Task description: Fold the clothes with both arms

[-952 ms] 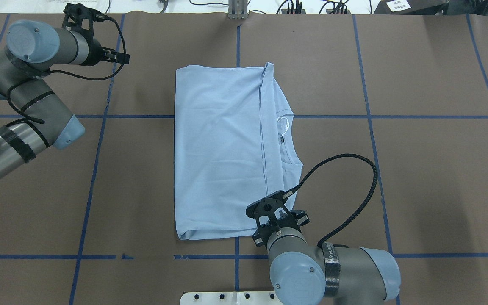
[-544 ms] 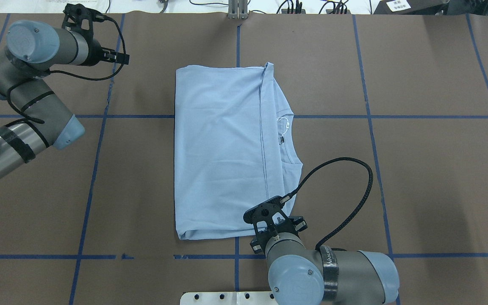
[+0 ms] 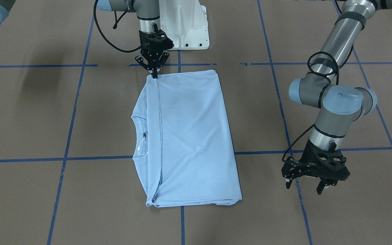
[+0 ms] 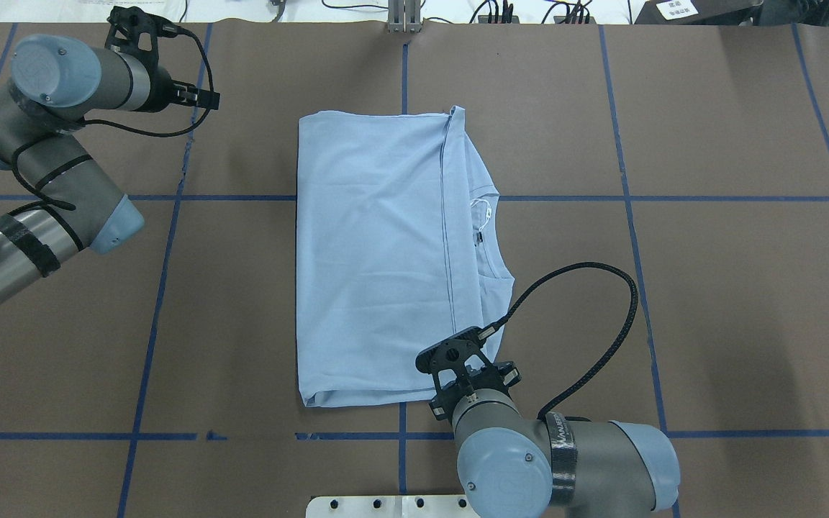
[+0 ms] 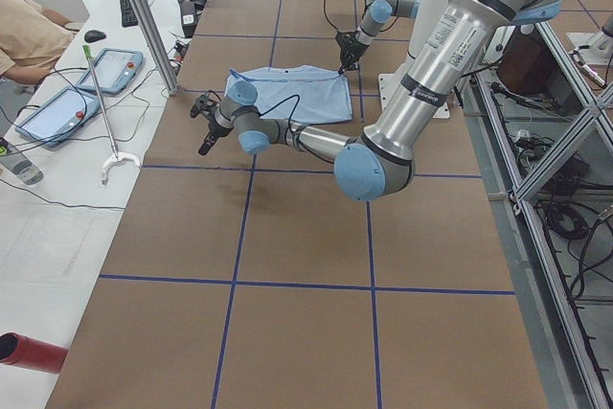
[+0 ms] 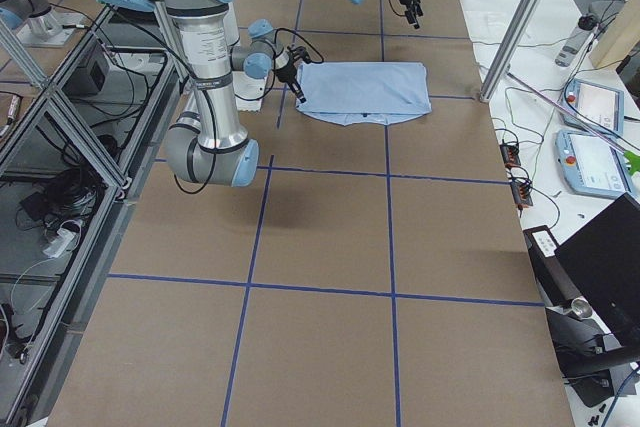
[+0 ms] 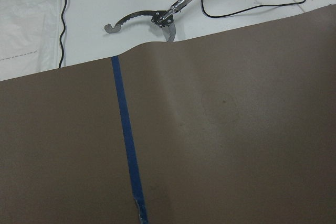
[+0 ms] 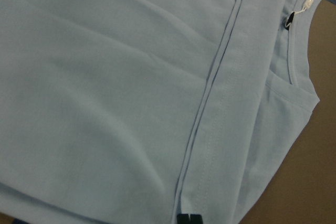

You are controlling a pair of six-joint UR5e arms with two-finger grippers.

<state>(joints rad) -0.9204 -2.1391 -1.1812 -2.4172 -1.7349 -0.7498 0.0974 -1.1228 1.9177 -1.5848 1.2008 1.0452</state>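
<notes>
1. Placement: the light blue T-shirt point(image 3: 192, 136) lies flat in the middle of the bench point(image 3: 46, 119). Its lower part is folded up, so the hem point(image 3: 159, 136) runs just short of the collar point(image 3: 135, 134) and its string tag point(image 3: 141, 147).
2. The right fingers point(image 3: 155, 73) are pressed narrow on the hem corner nearest the robot's base and seem to be nipping cloth. The left fingers point(image 3: 320, 188) are spread wide and hold nothing. They hang above bare bench, well apart from the shirt.
3. Risk: lifting by that one corner alone would likely drag the fold askew, since the far hem corner is unheld.
4. Risk: so shallow a nip may slip off. It may also take only the top layer and leave the layer beneath behind.
5. Hard to tell: the right wrist view cuts the tips off at its lower edge, so it is unclear how much cloth sits between them. Overhead, the wrist hides them.
6. The left wrist view shows bench, blue tape point(image 7: 126, 145) and some things beyond the bench edge, with no fingers in it. The sleeves and the shirt's chest are folded out of sight.
</notes>
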